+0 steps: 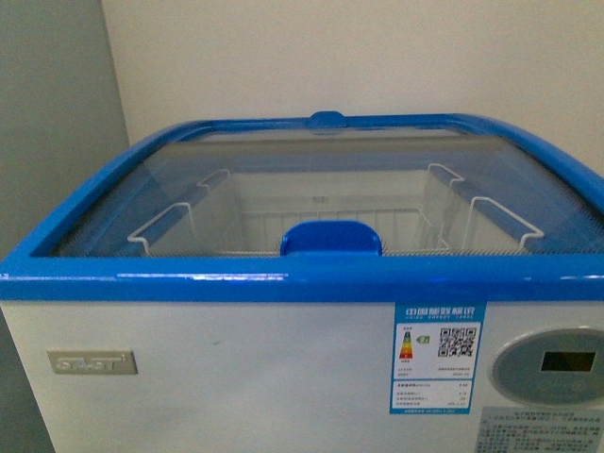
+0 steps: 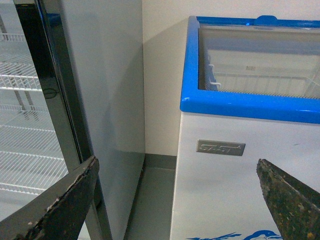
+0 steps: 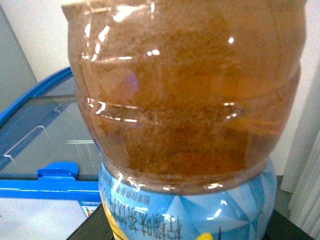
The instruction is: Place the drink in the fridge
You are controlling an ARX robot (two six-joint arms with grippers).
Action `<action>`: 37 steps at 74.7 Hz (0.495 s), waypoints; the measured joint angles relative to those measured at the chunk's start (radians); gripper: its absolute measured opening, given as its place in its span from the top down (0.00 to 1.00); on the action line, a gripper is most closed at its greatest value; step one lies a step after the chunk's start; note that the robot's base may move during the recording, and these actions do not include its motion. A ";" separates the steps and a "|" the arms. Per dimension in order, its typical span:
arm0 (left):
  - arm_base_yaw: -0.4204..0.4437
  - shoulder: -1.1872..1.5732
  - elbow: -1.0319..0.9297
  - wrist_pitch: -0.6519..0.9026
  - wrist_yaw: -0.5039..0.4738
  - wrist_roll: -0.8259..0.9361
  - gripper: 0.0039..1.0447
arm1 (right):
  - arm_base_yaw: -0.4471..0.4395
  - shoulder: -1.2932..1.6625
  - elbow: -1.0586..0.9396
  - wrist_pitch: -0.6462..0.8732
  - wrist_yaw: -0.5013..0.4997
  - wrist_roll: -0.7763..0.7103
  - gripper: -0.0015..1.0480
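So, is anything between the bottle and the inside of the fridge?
Yes. The glass lid is shut across the fridge top, its blue handle at the near rim. The bottle cannot reach the basket below until that lid slides open.

The curved glass lid lies shut over the chest fridge, barring the wire basket. A narrow gap separates the fridge from the grey cabinet.
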State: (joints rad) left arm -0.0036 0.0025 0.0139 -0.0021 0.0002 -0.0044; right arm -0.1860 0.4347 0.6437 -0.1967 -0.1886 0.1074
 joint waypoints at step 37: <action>0.156 0.480 0.142 0.159 0.823 -0.145 0.08 | 0.001 0.000 0.000 0.000 -0.001 0.000 0.64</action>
State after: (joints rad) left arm 0.1524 0.4824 0.1558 0.1574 0.8234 -0.1497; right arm -0.1852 0.4347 0.6437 -0.1967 -0.1894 0.1074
